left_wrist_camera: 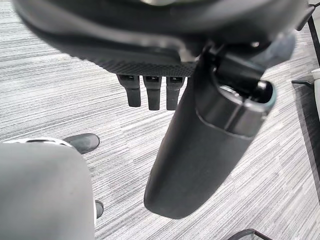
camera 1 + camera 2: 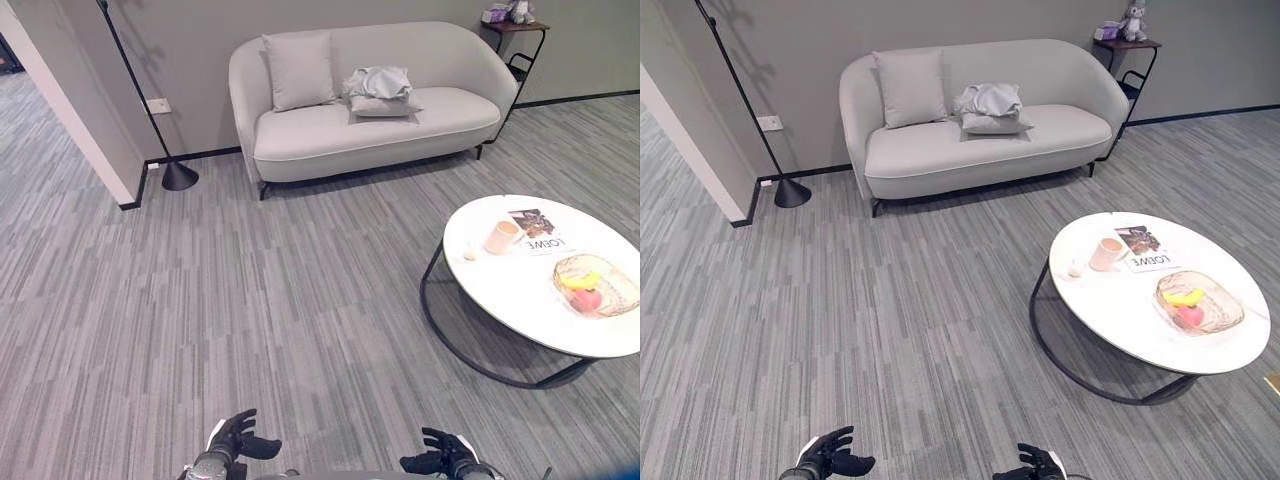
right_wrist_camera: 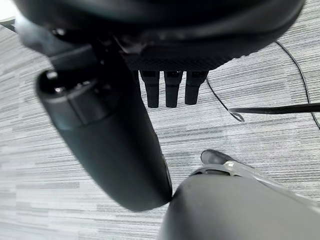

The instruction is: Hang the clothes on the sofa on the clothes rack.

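Nearest the camera, the left hand [image 2: 238, 438] and the right hand [image 2: 441, 457] sit low at the bottom edge of the eye views, both dark and matt, apart from each other. Each has its fingers relaxed and loosely spread, thumb standing out to the side, with nothing held. In the left wrist view the fingers [image 1: 152, 92] hang straight in a short row over bare floor.

The floor [image 2: 250, 300] is carpet in grey, textured with fine streaked stripes.

Further out on the robot's right stands a round table [image 2: 520, 320] with a smooth white top on a thin black ring frame. On it lie a pale pink cup [image 2: 500, 236], a magazine [image 2: 535, 231] with print on its cover, and a translucent dish [image 2: 598, 284] of yellow and pink fruit.

Against the far wall is a light grey upholstered sofa [image 2: 300, 135] with a rounded back. A square cushion [image 2: 299, 70] leans at its left end. The clothes [image 2: 378, 81], a crumpled pale grey bundle, rest on a flat cushion [image 2: 383, 106] at mid-seat, well apart from both hands.

A thin black pole with a cone base [image 2: 179, 176] stands left of the sofa; a small dark side table [image 2: 520, 40] stands to its right.
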Available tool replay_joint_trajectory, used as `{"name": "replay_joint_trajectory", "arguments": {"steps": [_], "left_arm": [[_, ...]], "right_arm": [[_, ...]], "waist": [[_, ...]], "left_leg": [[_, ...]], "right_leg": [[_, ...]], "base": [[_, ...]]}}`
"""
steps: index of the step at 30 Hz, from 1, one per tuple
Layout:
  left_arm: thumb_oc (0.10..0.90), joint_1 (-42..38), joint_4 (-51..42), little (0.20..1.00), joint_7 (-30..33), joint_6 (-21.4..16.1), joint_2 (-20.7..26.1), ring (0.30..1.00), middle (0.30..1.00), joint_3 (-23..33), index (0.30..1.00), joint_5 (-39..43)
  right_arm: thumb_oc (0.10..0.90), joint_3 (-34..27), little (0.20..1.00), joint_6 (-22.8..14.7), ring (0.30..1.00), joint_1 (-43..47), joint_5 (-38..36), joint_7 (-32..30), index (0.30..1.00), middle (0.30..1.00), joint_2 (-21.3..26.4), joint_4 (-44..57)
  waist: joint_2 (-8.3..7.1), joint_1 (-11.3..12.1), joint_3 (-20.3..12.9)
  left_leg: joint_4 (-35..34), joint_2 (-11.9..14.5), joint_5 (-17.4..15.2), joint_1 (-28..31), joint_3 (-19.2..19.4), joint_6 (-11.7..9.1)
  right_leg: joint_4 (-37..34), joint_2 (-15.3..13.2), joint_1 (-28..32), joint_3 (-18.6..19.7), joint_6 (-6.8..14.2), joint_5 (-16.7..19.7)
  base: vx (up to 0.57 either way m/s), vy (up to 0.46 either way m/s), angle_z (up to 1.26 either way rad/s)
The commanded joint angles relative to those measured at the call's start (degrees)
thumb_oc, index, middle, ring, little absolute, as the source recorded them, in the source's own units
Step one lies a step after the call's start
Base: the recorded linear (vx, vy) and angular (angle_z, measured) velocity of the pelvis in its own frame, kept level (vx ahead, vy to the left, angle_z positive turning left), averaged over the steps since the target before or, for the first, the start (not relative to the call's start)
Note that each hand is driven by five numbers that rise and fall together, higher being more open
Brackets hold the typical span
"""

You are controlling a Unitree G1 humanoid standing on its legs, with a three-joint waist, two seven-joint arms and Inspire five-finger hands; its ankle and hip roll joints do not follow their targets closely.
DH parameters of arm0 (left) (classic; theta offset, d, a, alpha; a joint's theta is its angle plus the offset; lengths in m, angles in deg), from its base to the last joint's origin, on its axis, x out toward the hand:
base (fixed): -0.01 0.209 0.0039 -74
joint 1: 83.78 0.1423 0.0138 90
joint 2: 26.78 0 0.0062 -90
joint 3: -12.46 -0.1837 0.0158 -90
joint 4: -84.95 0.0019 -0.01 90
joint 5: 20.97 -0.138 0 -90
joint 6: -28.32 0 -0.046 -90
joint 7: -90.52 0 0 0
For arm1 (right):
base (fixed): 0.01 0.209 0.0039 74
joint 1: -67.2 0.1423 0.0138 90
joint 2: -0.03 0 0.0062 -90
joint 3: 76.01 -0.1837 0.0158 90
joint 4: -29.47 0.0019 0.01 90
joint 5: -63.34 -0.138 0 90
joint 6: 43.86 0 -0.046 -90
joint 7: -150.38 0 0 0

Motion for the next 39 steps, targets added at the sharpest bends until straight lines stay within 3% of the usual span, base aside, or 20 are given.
{"name": "replay_joint_trajectory", "arguments": {"steps": [1, 6, 10, 14, 16, 18, 19, 23, 24, 25, 26, 27, 28, 30, 31, 32, 33, 37, 38, 39], "left_arm": [[0.800, -3.8, 1.2, 0.900, 0.1, -2.3, 1.4, 0.900, 0.900, -0.1, 0.900, -3.0], [0.800, -4.3, -1.3, 0.900, -0.2, -2.1, 1.8, 0.900, 0.900, -0.6, 0.900, -1.5], [0.800, -5.2, -2.9, 0.900, 0.3, -2.2, 2.2, 0.900, 0.900, -0.2, 0.900, 0.7], [0.800, -6.4, -6.1, 0.900, 1.1, -2.5, 2.7, 0.900, 0.900, -1.1, 0.900, 1.2], [0.800, -6.8, -7.6, 0.900, 1.1, -2.6, 3.0, 0.900, 0.900, -2.3, 0.900, -0.3], [0.800, -6.6, -9.5, 0.900, 1.2, -2.6, 3.2, 0.900, 0.900, -2.5, 0.900, -0.4], [0.800, -6.2, -11.5, 0.900, 1.5, -2.7, 3.4, 0.900, 0.900, -2.6, 0.900, -0.2], [0.800, -6.9, -11.7, 0.900, 2.0, -2.9, 3.7, 0.900, 0.900, -2.8, 0.900, -0.1], [0.800, -6.4, -12.2, 0.900, 1.9, -2.8, 4.2, 0.900, 0.900, -2.1, 0.900, -0.4], [0.800, -6.0, -13.0, 0.900, 1.8, -2.7, 4.6, 0.900, 0.900, -2.0, 0.900, -0.7], [0.800, -6.0, -12.8, 0.900, 1.7, -2.8, 5.3, 0.900, 0.900, -1.7, 0.900, -1.0], [0.800, -5.8, -13.2, 0.900, 1.6, -2.8, 5.7, 0.900, 0.900, -1.5, 0.900, -0.8], [0.800, -5.5, -14.0, 0.900, 1.2, -2.7, 6.5, 0.900, 0.900, -1.1, 0.900, 0.0], [0.800, -5.2, -14.0, 0.900, 1.4, -2.4, 7.5, 0.900, 0.900, -0.8, 0.900, -0.2], [0.800, -5.2, -13.8, 0.900, 1.3, -2.6, 7.5, 0.900, 0.900, -0.2, 0.900, 0.0], [0.800, -5.1, -13.8, 0.900, 1.4, -2.7, 7.6, 0.900, 0.900, 0.2, 0.900, 0.3], [0.800, -5.4, -13.7, 0.900, 1.5, -2.9, 7.3, 0.900, 0.900, 0.5, 0.900, 1.1], [0.800, -6.2, -11.4, 0.900, 1.2, -2.8, 6.5, 0.900, 0.900, 1.3, 0.900, -1.0], [0.800, -6.4, -9.7, 0.900, 0.6, -3.2, 5.6, 0.900, 0.900, 0.6, 0.900, -3.5], [0.800, -6.0, -9.8, 0.900, 0.6, -3.4, 5.6, 0.900, 0.900, 0.5, 0.900, -3.4]], "right_arm": [[0.800, 2.5, 0.900, -1.7, 0.900, 2.6, 0.6, -0.2, 0.900, 0.900, 1.0, -0.6], [0.800, 3.3, 0.900, -1.7, 0.900, 4.0, 0.6, -0.2, 0.900, 0.900, 1.7, 2.1], [0.800, 3.6, 0.900, -2.0, 0.900, 4.9, 0.2, -0.4, 0.900, 0.900, 3.1, 6.8], [0.800, 3.6, 0.900, -2.4, 0.900, 5.7, -0.2, -1.0, 0.900, 0.900, 5.2, 11.6], [0.800, 3.5, 0.900, -2.2, 0.900, 6.3, -0.3, -1.3, 0.900, 0.900, 5.8, 11.2], [0.800, 3.6, 0.900, -2.3, 0.900, 6.6, -0.2, -1.7, 0.900, 0.900, 6.1, 12.3], [0.800, 3.9, 0.900, -2.5, 0.900, 7.3, -0.4, -1.9, 0.900, 0.900, 6.1, 12.7], [0.800, 4.3, 0.900, -2.7, 0.900, 8.6, -1.0, -2.3, 0.900, 0.900, 5.7, 11.5], [0.800, 4.4, 0.900, -2.7, 0.900, 8.6, -0.9, -1.7, 0.900, 0.900, 5.3, 12.3], [0.800, 4.1, 0.900, -2.7, 0.900, 7.8, -0.2, -1.3, 0.900, 0.900, 4.9, 14.1], [0.800, 3.8, 0.900, -2.8, 0.900, 7.6, -0.3, -1.0, 0.900, 0.900, 4.2, 13.6], [0.800, 3.7, 0.900, -2.8, 0.900, 7.4, -0.5, -0.6, 0.900, 0.900, 3.9, 13.9], [0.800, 3.4, 0.900, -2.8, 0.900, 7.8, -1.0, -0.4, 0.900, 0.900, 3.8, 14.7], [0.800, 3.0, 0.900, -3.0, 0.900, 8.2, -1.1, -0.3, 0.900, 0.900, 3.4, 17.3], [0.800, 3.2, 0.900, -2.8, 0.900, 8.0, -0.6, -0.1, 0.900, 0.900, 3.7, 18.1], [0.800, 3.3, 0.900, -2.9, 0.900, 7.9, -0.5, 0.1, 0.900, 0.900, 3.8, 18.8], [0.800, 3.0, 0.900, -2.7, 0.900, 8.0, -0.4, 0.0, 0.900, 0.900, 4.1, 19.5], [0.800, 1.9, 0.900, -2.1, 0.900, 7.2, 0.1, -0.2, 0.900, 0.900, 4.1, 19.1], [0.800, 2.1, 0.900, -2.1, 0.900, 6.1, 1.1, 0.4, 0.900, 0.900, 4.3, 17.2], [0.800, 2.0, 0.900, -1.9, 0.900, 5.6, 1.2, 0.4, 0.900, 0.900, 4.4, 16.9]], "waist": [[-3.96, -0.7, -0.4], [-4.36, -0.3, 0.9], [-5.85, 0.3, 3.9], [-6.77, 1.5, 7.9], [-6.81, 1.7, 8.2], [-7.13, 2.5, 8.0], [-6.96, 3.4, 7.9], [-6.95, 4.5, 7.8], [-6.88, 5.1, 6.4], [-7.46, 5.2, 5.0], [-8.77, 5.5, 4.0], [-9.02, 5.5, 3.8], [-9.04, 5.0, 4.6], [-7.79, 3.5, 6.7], [-6.64, 2.8, 7.7], [-6.32, 2.5, 8.1], [-5.74, 1.4, 9.0], [-6.07, -1.9, 9.3], [-5.96, -3.7, 8.1], [-6.04, -3.9, 7.7]], "left_leg": [[-2.1, 0.6, -2.6, 2.1, -0.6, -3.1], [-2.1, 1.5, -2.0, 1.8, -0.6, -3.3], [9.4, 2.1, -3.5, -4.8, -1.9, -4.0], [29.3, 2.5, 2.9, -17.0, -5.9, -5.4], [30.1, 3.7, 3.6, -21.0, -4.8, -5.2], [23.8, 4.4, 2.0, -22.2, -3.8, -4.7], [12.7, 6.1, 4.6, -22.3, -4.5, -5.3], [3.7, 7.9, 7.7, -23.9, -5.0, -6.3], [-1.6, 8.6, 8.9, -22.9, -4.2, -6.7], [-1.2, 7.2, 11.0, -22.2, -3.3, -6.4], [0.0, 4.6, 9.6, -20.7, -2.5, -4.6], [0.4, 3.2, 8.4, -19.5, -2.1, -3.3], [1.1, 0.2, 5.6, -16.7, -2.0, -0.5], [-0.1, -2.2, 2.4, -11.4, -1.1, 2.5], [-1.8, -2.7, 0.5, -7.1, -1.3, 2.6], [-2.1, -2.7, -0.2, -5.9, -1.5, 2.6], [-2.1, -2.8, -2.9, -3.1, -1.9, 2.3], [-2.1, -3.2, -8.3, 3.2, -3.0, 0.0], [-2.1, -3.3, -11.9, 7.6, -4.4, -0.8], [-2.1, -3.2, -11.7, 8.2, -5.1, -0.8]], "right_leg": [[-9.3, -5.0, 6.2, -1.1, 4.9, 5.2], [-9.3, -3.9, 5.2, -0.2, 4.4, 5.0], [-9.3, -3.9, 5.0, -0.1, 2.9, 4.3], [-9.3, -3.0, 6.3, -0.6, 0.6, 3.2], [-9.3, -2.6, 7.1, -1.6, 0.4, 1.7], [-9.3, -2.9, 7.6, -1.8, 1.0, 0.7], [-9.3, -2.8, 8.5, -2.2, 2.0, -0.8], [-9.3, -3.0, 9.9, -2.7, 2.7, -2.4], [-9.3, -3.1, 11.7, -2.0, 4.1, -3.4], [-9.0, -4.9, 12.7, -1.4, 5.1, -2.7], [-2.9, -8.7, 11.1, 0.1, 6.7, -0.8], [2.2, -10.2, 8.9, 1.3, 7.0, 1.8], [14.4, -13.3, 3.2, 3.1, 7.2, 9.8], [28.4, -16.5, -4.8, 4.5, 7.1, 19.3], [26.7, -17.4, -8.6, 0.8, 6.4, 15.8], [24.5, -16.9, -9.5, -0.6, 6.4, 14.7], [15.8, -14.2, -13.3, -3.1, 6.5, 12.3], [-7.4, -9.1, -16.7, -2.8, 9.9, 16.0], [-9.3, -7.5, -17.8, -1.4, 10.4, 16.7], [-8.7, -7.3, -17.4, -0.6, 10.0, 17.2]], "base": [[0.01, -0.026, 0.05], [0.03, -0.086, 0.06], [-0.02, -0.097, -0.04], [0.02, -0.123, 0.12], [0.18, -0.028, 0.19], [0.35, 0.097, 0.28], [0.33, 0.141, 0.27], [0.33, 0.146, -0.16], [0.63, 0.351, -0.45], [1.00, 0.581, -0.59], [0.82, 0.533, -0.78], [0.75, 0.591, -0.74], [0.49, 0.515, -0.79], [0.60, 0.574, 0.30], [0.64, 0.383, 0.55], [0.73, 0.152, -0.15], [0.56, -0.020, -0.08], [0.69, -0.081, 0.65], [0.97, -0.127, 1.29], [0.77, -0.104, 1.02]]}}
